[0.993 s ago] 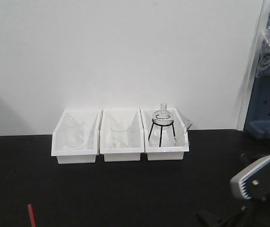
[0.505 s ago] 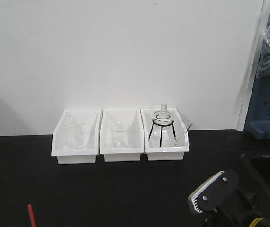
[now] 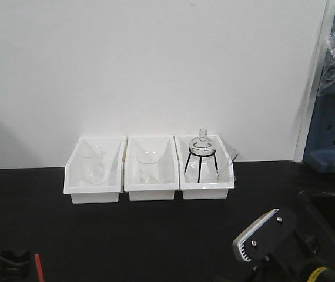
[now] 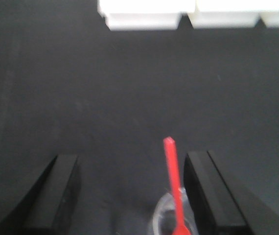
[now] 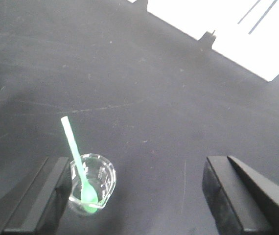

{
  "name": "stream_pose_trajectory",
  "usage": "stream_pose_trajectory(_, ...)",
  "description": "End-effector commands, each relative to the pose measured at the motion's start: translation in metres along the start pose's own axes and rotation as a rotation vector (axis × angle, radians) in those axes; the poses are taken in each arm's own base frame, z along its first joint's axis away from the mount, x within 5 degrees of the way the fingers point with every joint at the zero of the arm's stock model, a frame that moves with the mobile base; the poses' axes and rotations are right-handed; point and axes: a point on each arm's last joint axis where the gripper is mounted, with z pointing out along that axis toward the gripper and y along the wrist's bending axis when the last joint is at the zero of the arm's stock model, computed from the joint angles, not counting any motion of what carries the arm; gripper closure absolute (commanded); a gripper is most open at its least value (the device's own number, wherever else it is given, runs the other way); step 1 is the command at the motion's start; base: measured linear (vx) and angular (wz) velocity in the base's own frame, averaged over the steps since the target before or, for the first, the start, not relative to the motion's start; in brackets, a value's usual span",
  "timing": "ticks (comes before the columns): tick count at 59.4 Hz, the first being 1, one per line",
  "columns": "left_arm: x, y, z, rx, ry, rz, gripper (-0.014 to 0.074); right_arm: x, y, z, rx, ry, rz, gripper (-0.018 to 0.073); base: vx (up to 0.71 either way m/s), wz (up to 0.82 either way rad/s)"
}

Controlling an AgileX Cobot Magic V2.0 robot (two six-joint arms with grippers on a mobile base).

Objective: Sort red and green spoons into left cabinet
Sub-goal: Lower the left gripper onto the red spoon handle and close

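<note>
- Since half a second ago, a dark part of the left arm [image 3: 3, 263] has come into the bottom left corner of the front view, just beside the red spoon [image 3: 37, 265]. The right arm has kept its place after its earlier swing in from the right edge.
- From the left wrist, the left gripper [image 4: 129, 169] has its jaws spread wide over the black table [image 4: 105, 98] and holds nothing.
- The red spoon's handle [image 4: 173, 181] stands up between the two fingers, much nearer the one on the picture's right and not touching it. Its lower end goes down into a small clear vessel [image 4: 165, 218] that is too blurred to make out well.
- Against the white wall [image 3: 156, 64] three white bins sit side by side. The left bin [image 3: 73, 182] and the middle bin [image 3: 133, 182] each hold a clear beaker, and the right bin [image 3: 226, 179] holds a glass flask [image 3: 202, 144] on a black tripod stand.
- At the lower right of the front view is the grey wrist housing [image 3: 265, 235] of the right arm.
- From the right wrist, the right gripper [image 5: 137, 171] is likewise wide apart and empty.
- The green spoon [image 5: 73, 147] stands bowl down in a small glass beaker [image 5: 103, 178], its handle leaning up and to the left. The beaker is just beside the finger on the picture's left.
- Farthest right stands a blue unit [image 3: 332, 135].
</note>
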Motion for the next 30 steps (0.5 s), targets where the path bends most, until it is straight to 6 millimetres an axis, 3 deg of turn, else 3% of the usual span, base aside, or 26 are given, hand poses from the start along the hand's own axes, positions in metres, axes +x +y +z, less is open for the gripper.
stream_pose_trajectory(1,-0.017,-0.008,0.003,-0.007,-0.11,0.005,0.0031,-0.02,-0.006,-0.008,0.042,-0.129,-0.007,-0.0029,0.0,0.0)
stream_pose_trajectory(30,-0.005,-0.006,0.034,-0.04,-0.058,-0.053,0.0031,-0.02,-0.006,-0.008,0.043,-0.13,-0.009,-0.0029,0.0,0.0)
